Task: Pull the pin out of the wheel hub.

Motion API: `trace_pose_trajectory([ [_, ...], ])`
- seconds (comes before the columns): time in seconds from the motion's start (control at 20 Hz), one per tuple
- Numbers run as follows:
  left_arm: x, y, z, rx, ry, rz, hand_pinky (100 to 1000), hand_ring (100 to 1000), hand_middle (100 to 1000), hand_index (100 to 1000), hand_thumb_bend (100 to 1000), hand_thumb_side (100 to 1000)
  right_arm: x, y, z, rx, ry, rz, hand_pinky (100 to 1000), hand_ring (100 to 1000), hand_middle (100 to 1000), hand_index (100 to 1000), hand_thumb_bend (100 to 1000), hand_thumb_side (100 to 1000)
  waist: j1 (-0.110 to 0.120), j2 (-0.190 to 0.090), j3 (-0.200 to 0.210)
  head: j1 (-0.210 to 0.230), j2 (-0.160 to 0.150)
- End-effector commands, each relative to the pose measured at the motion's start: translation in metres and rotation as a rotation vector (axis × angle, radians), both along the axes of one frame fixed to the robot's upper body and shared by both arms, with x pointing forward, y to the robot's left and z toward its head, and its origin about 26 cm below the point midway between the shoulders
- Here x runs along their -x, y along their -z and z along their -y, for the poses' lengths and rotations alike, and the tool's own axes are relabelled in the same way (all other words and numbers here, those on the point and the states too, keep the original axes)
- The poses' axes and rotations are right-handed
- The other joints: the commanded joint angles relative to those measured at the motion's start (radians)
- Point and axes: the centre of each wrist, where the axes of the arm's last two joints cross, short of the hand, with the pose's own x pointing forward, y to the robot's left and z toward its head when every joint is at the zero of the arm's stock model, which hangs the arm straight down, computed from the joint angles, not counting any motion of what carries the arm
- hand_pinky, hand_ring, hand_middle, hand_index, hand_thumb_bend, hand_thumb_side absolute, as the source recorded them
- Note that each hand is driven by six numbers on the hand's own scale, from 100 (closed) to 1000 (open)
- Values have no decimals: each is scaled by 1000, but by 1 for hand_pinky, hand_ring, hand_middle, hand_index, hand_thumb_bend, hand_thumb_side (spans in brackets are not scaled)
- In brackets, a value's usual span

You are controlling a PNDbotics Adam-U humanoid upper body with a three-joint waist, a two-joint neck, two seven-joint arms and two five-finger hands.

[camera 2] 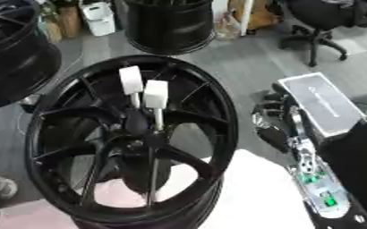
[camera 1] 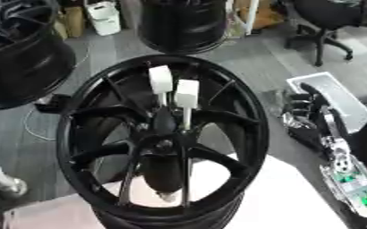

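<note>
Grey floor (camera 1: 241, 62). Black office chair (camera 1: 324, 20) far right. Spare black rims: one far left (camera 1: 18, 53), one far centre (camera 1: 183, 22). White bin (camera 1: 103, 17) between them. White cable (camera 1: 34, 129) on floor.

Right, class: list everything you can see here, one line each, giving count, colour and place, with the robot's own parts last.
wheel: one, black, centre, flat on the table
pins: two, white heads, side by side in the hub
table: one, white, bottom
other wheels: two, black, top left and top centre
office chair: one, black, top right
white container: one, on the floor, top
flat box: one, grey and white, right
right hand: one, black and silver, right of the wheel, apart from it
</note>
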Motion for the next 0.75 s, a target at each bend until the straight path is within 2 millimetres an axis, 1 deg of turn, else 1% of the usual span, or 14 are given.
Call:
trace_pose_trajectory([
  [0.05,9,11,-8,-3,-28,34,746,702,913,950,893,607,-3,-8,-1,8,-16,20,722,730,735,947,100,225,-2,-12,-3,12,3],
  [0.1,12,19,-6,14,-27,40,728,681,891,934,866,622,-3,-8,-1,7,-17,19,722,730,735,947,100,226,-3,-12,-4,14,4],
  [0.2,19,34,-1,77,-17,81,699,646,837,894,781,678,-2,-7,-1,3,-18,16,722,730,735,947,100,226,-6,-12,-1,12,8],
  [0.3,25,40,4,153,-16,151,660,606,774,851,684,756,-2,-6,-1,0,-16,17,722,730,735,947,100,227,-7,-11,3,12,9],
  [0.4,30,42,11,240,-16,235,636,590,745,842,654,790,-3,-6,-2,-5,-14,20,722,730,735,947,100,228,-10,-9,8,7,12],
  [0.5,37,48,17,336,-47,301,619,586,725,832,643,810,-3,-5,-3,-13,-13,22,722,730,735,947,100,230,-15,-6,12,4,13],
  [0.75,60,62,27,578,-186,432,622,620,737,827,622,808,-5,-5,-8,-32,-21,29,722,729,736,946,100,238,-28,4,7,12,10],
])
